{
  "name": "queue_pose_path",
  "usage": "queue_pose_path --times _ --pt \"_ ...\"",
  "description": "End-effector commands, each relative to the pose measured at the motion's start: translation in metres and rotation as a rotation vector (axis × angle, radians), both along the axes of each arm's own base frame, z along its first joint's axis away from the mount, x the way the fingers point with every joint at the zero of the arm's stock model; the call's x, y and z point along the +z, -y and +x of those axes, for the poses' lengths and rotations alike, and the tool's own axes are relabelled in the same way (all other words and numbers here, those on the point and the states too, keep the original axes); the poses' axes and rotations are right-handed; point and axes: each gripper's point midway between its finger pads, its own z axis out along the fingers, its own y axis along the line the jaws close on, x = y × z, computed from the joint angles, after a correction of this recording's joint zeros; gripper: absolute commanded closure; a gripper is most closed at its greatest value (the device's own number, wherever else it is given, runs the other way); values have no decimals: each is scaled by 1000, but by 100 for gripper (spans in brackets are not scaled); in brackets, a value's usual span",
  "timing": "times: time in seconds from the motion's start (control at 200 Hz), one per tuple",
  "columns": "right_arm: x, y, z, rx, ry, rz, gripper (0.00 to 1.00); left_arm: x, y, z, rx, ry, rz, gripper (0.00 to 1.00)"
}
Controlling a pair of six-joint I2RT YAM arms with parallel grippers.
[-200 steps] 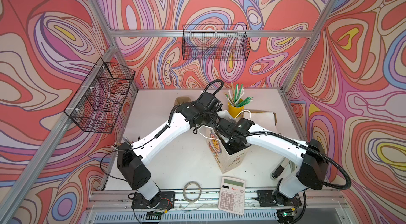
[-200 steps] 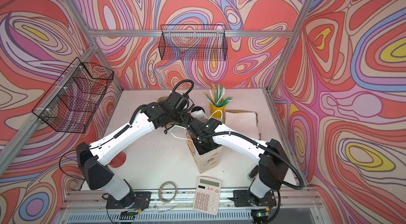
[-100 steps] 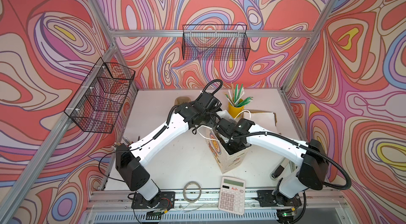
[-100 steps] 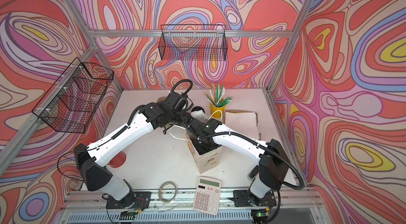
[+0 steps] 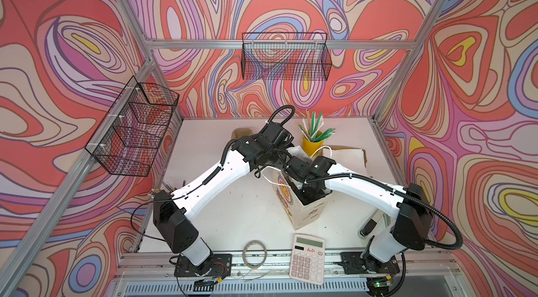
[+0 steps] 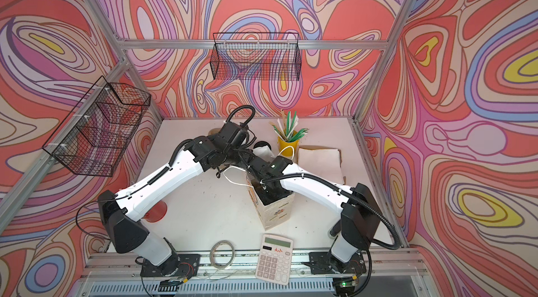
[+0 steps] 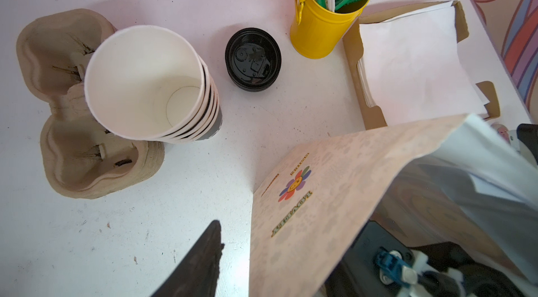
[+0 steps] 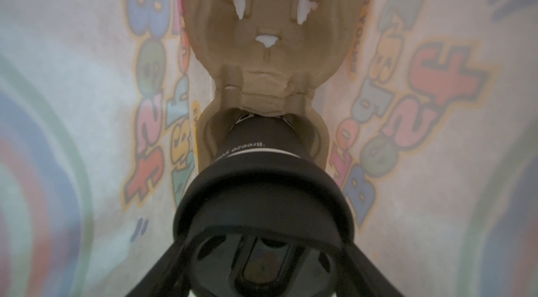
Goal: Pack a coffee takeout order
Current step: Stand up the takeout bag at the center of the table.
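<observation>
Black cup [image 8: 259, 138], one, in one pulp carrier [image 8: 262, 33], pinched by right gripper [image 8: 263, 240] (left gripper [image 7: 215, 249]: cannot tell).

I see the carrier [image 8: 263, 33] in rough matt pulp, the cup [image 8: 257, 139] in matt black paper, its lid [image 8: 262, 202] smooth plastic, the bag [image 8: 436, 170] thin paper.

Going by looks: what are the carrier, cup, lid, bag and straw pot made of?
carrier: moulded paper pulp, matte tan, with fibrous, ragged cut-outs.
cup: likely paper, matte black with printed text.
lid: probably plastic, with a smooth moulded rim and slight sheen.
bag: thin matte paper; the prints show through its walls from inside.
pot: looks like painted metal, glossy yellow; could be plastic.
</observation>
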Motion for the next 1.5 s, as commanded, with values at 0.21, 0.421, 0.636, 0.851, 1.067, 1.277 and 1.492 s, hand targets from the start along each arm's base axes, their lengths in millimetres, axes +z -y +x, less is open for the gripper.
queue_pose_path --times 0.21,0.421,0.636,0.851,1.067,1.277,1.492 --pt "-15 8 -2 -4 -67 -85 14 27 12 -16 -54 38 -83 43" --pt "-3 5 4 -10 -38 -76 2 24 13 -16 -57 32 -81 43" --pt "6 2 7 -17 -18 -60 2 20 12 -17 -55 25 -76 43" --pt "14 -1 13 -25 19 -37 2 17 6 -16 -36 20 -62 48" --pt "21 -4 16 -32 41 -15 2 13 8 -17 -43 5 -69 49" --pt "30 -3 20 -36 66 -11 2 13 10 -17 -49 3 -71 49" --pt "39 -6 25 -42 91 5 3 11 11 -17 -53 -2 -71 50"
